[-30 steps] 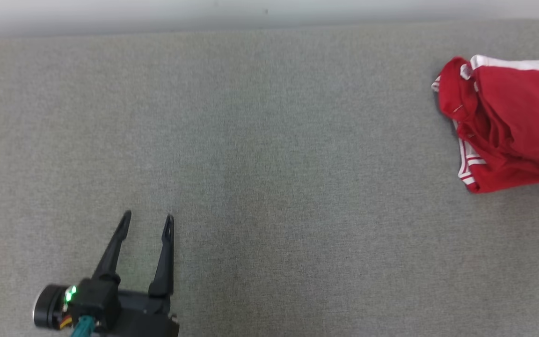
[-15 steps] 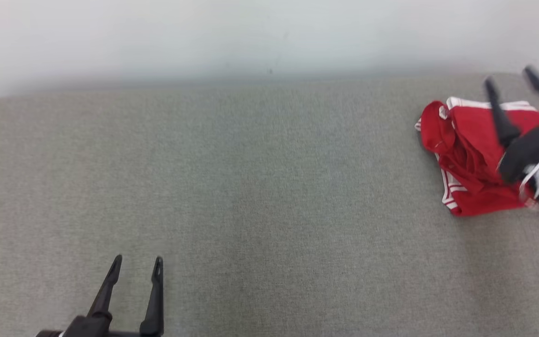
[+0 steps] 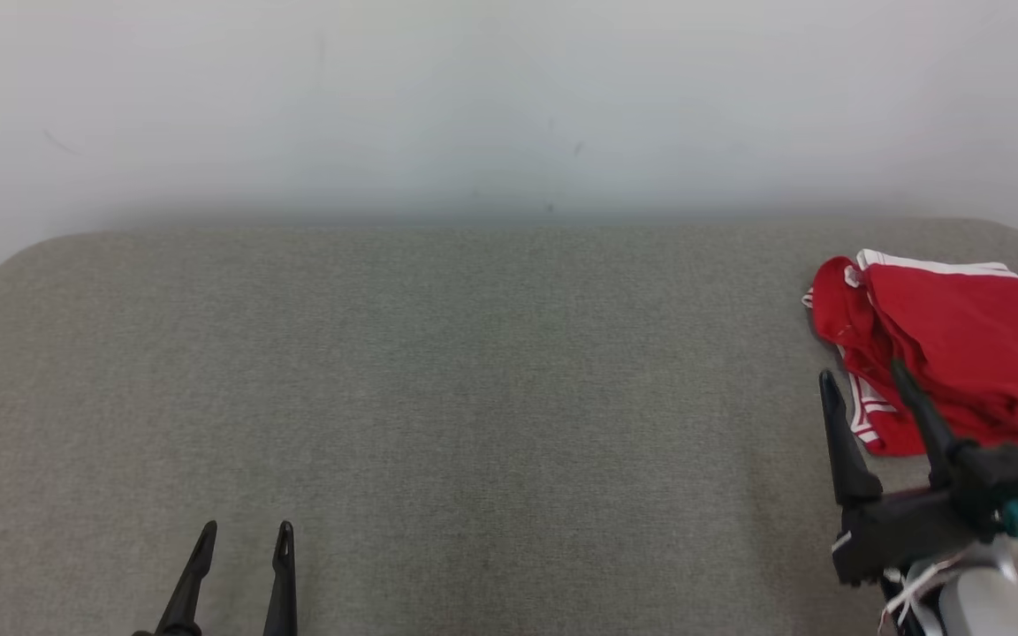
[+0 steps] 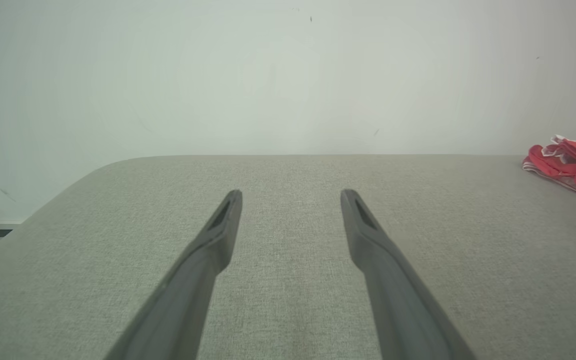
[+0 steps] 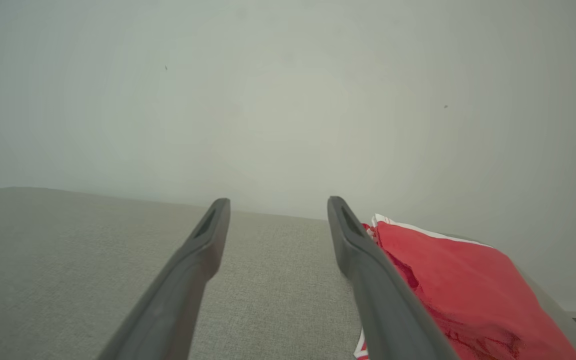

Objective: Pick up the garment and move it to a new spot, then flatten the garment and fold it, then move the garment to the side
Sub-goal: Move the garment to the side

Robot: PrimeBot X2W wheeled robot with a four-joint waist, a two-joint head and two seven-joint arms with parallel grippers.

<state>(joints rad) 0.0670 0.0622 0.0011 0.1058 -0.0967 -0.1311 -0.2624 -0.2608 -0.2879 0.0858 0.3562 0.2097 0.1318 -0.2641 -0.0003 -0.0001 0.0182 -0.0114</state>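
the red garment (image 3: 960, 353) is seen as a loosely folded bundle at the far right end of the grey table (image 3: 474, 397), with nothing gripping it. the right gripper (image 3: 862, 371) is held spread and empty just beside the bundle's near corner, and the left gripper (image 3: 247, 527), likewise spread and empty, is kept well apart at the near left. the folding and the move aside are judged done, so little seems left.

Head camera is looking forward and down from well above the grey surface (image 3: 474, 397), with the wall (image 3: 474, 106) at 12 o'clock. Wrist cameras are skimming low along the left gripper (image 4: 291, 197) and right gripper (image 5: 278, 205) toward that wall. All three are sharing the red garment (image 3: 960, 353), at 3 o'clock in the head view.
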